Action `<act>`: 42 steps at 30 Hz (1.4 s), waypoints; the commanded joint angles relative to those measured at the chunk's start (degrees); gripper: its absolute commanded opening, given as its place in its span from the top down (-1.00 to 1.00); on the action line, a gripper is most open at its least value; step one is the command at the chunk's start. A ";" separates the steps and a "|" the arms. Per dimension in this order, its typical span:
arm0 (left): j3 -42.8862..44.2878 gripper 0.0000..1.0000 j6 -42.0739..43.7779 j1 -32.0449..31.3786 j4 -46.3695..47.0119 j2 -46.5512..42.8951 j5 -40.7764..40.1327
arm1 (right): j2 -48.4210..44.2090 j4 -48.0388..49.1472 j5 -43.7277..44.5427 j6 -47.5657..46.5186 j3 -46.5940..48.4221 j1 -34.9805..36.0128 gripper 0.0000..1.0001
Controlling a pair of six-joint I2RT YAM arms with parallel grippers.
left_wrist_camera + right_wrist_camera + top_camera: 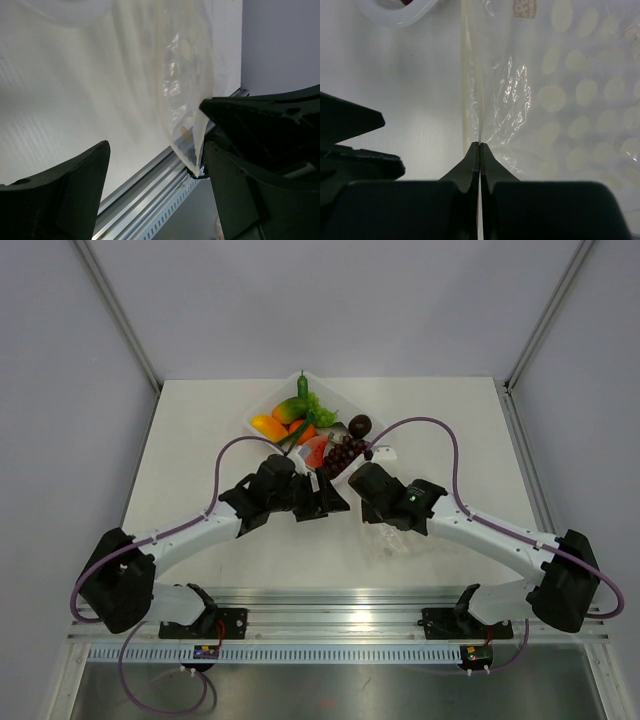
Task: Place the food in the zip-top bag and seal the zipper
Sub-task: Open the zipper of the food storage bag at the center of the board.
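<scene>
The food lies in a white tray [272, 398]: green pepper [302, 386], orange and yellow pieces [270, 427], watermelon slice [315, 450], dark grapes [342, 455] and a dark round fruit [360, 425]. My right gripper [360, 483] is shut on an edge of the clear zip-top bag [560, 100], pinched at the fingertips [479, 144]. A pale strip, likely the zipper [470, 75], runs up from them. My left gripper [328, 498] is wide open [155, 150]. The bag [185, 100] hangs between its fingers, close to the right finger [235, 190]. The bag looks empty.
The bag's crinkled body [388, 540] lies under my right arm on the white table. The tray's rim [400, 15] is just beyond the bag. The table's metal front rail [150, 190] is below the left gripper. Both grippers are close together near the tray's near corner.
</scene>
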 commanded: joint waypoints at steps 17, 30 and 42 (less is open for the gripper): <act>7.67 -0.31 -2.05 -5.26 9.64 13.94 1.10 | -7.71 -0.60 -3.42 4.88 1.13 0.55 1.00; 13.46 1.00 -0.57 -5.70 -0.77 14.47 -0.83 | -2.62 -13.94 4.57 5.41 9.81 0.64 1.00; 15.06 1.00 1.02 -5.70 -6.62 14.39 -4.35 | 0.28 -24.59 10.99 6.37 16.86 0.64 1.00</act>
